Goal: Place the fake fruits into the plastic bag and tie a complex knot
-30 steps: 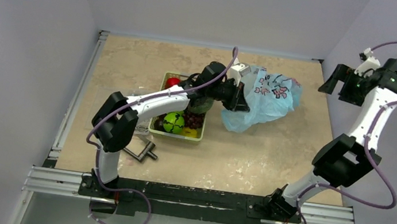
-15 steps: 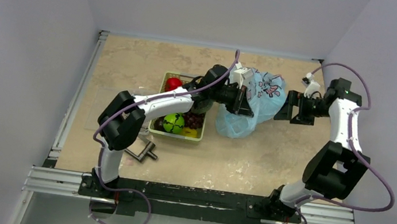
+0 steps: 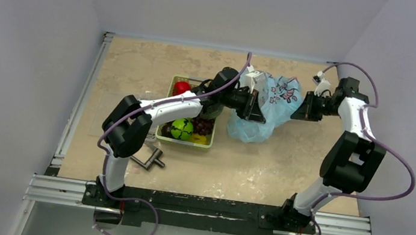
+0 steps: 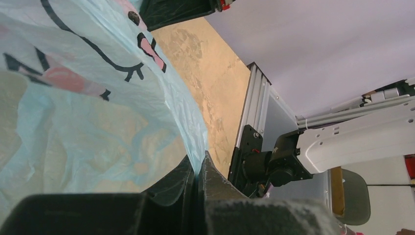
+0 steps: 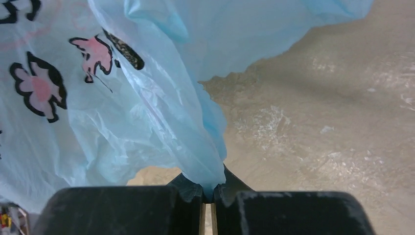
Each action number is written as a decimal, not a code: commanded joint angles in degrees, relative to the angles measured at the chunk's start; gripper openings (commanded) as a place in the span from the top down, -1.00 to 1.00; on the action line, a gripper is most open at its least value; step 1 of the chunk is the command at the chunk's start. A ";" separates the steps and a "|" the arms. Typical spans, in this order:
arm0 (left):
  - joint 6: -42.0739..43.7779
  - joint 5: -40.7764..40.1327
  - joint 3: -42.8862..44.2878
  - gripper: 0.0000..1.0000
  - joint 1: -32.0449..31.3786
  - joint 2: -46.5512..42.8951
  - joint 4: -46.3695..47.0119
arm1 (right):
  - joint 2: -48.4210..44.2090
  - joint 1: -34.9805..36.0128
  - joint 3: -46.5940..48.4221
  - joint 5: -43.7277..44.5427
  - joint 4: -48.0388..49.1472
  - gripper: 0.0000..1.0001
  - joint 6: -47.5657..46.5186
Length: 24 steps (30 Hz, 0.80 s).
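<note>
One plastic bag (image 3: 268,112), printed with pink-and-dark cartoon figures, is held over the table (image 3: 138,72), one edge clamped in the left gripper (image 3: 254,106), another in the right gripper (image 3: 304,109). At least five fake fruits (image 3: 181,128) are counted in the green basket (image 3: 187,144) beside it.

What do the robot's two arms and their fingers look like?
Both arms, left arm and right arm, have white tubular links joined by chunky black joints. A purple cable loops along each. The fingers are matte black, textured and wedge-tipped.
</note>
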 commanded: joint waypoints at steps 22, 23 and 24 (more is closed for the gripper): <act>39.95 -2.10 8.66 -1.00 9.20 -10.52 -7.76 | -24.08 -16.05 3.77 -20.52 -2.55 1.00 4.96; 42.89 -2.68 8.53 -1.00 8.88 -11.56 -7.95 | -25.22 -14.64 2.59 -19.63 0.52 1.00 6.63; 45.98 -3.59 8.99 -1.00 8.51 -12.10 -9.26 | -25.91 -14.14 2.16 -17.88 1.33 1.00 6.74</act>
